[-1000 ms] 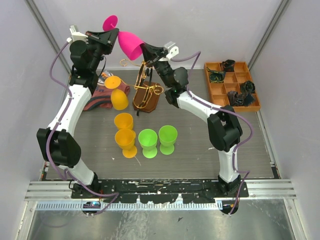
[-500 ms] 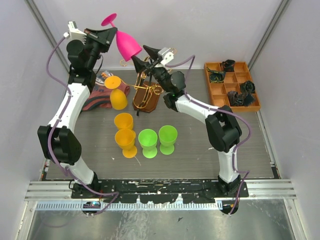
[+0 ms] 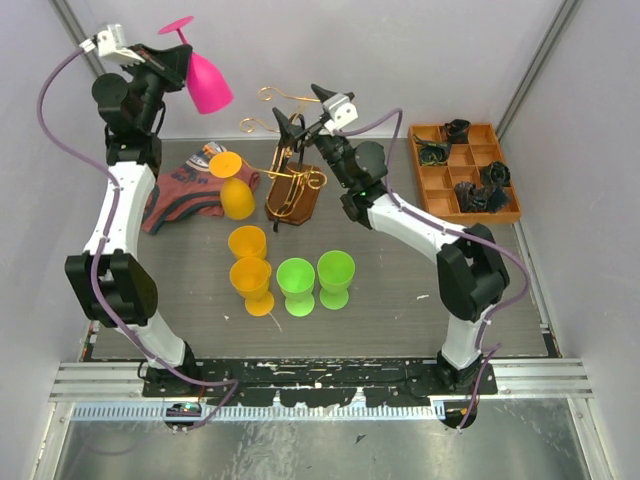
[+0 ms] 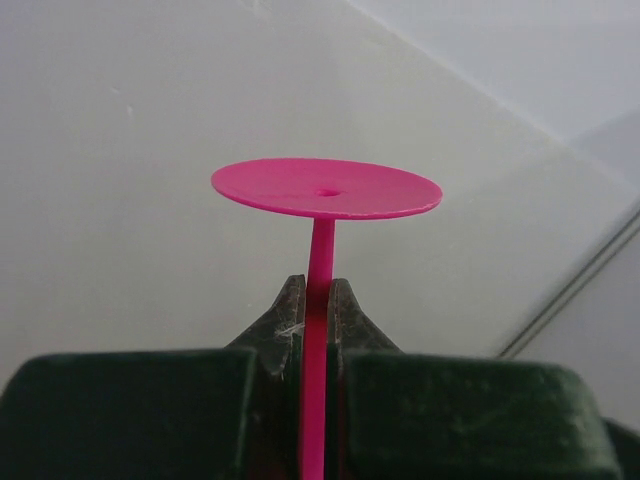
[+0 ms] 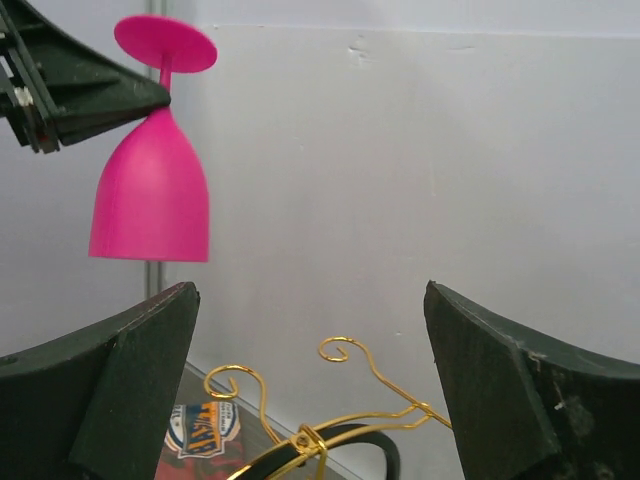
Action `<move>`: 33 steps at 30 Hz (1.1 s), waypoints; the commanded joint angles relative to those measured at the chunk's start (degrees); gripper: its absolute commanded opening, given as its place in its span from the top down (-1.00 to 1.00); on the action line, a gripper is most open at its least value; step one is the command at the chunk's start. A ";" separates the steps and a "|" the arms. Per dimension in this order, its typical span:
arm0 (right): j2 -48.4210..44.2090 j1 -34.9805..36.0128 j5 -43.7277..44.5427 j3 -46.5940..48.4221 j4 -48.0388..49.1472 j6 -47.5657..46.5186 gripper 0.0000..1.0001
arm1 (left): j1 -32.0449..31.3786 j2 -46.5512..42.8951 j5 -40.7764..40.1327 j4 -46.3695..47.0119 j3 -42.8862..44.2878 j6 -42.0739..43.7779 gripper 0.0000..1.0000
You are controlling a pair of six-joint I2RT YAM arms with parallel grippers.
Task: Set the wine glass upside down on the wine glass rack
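The right fingers (image 5: 110, 400) are released, spread wide and empty. Between and just below their tips curl the gold scroll arms of the wine glass rack (image 3: 300, 205), which stands on the bench (image 3: 400, 290). Farther off, up past one fingertip, hangs the pink wine glass (image 5: 150, 190), bowl mouth down and foot on top. The left fingers (image 4: 285, 320) are clenched on its stem just under the foot, apart from the rack.

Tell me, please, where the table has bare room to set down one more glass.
Bare table lies right of the green glasses, and between the wine glass rack and the orange tray, partly under the right arm. Crowded: the middle, from the cloth and orange glasses to the rack.
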 commanded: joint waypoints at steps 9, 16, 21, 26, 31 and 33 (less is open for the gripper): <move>-16.32 -8.10 0.13 -8.09 -10.30 -8.63 -1.00 | 0.73 1.29 6.63 15.42 -16.26 32.90 1.00; -19.34 -12.02 -2.37 -10.81 -12.35 -7.20 -1.00 | 5.97 8.31 18.98 45.97 -23.63 13.50 1.00; -18.62 -12.77 -4.62 -9.95 -14.14 -7.25 -1.00 | 7.55 14.87 24.90 57.44 -22.93 -0.30 1.00; -18.15 -13.16 -4.82 -9.46 -14.19 -7.38 -1.00 | 6.64 14.96 27.64 58.34 -26.49 0.79 1.00; -17.30 -13.62 -5.14 -9.09 -14.20 -7.47 -1.00 | 5.88 13.99 30.13 58.34 -31.38 2.49 1.00; -17.03 -13.85 -5.19 -8.88 -14.12 -7.48 -1.00 | 5.36 13.57 30.49 58.30 -33.16 4.04 1.00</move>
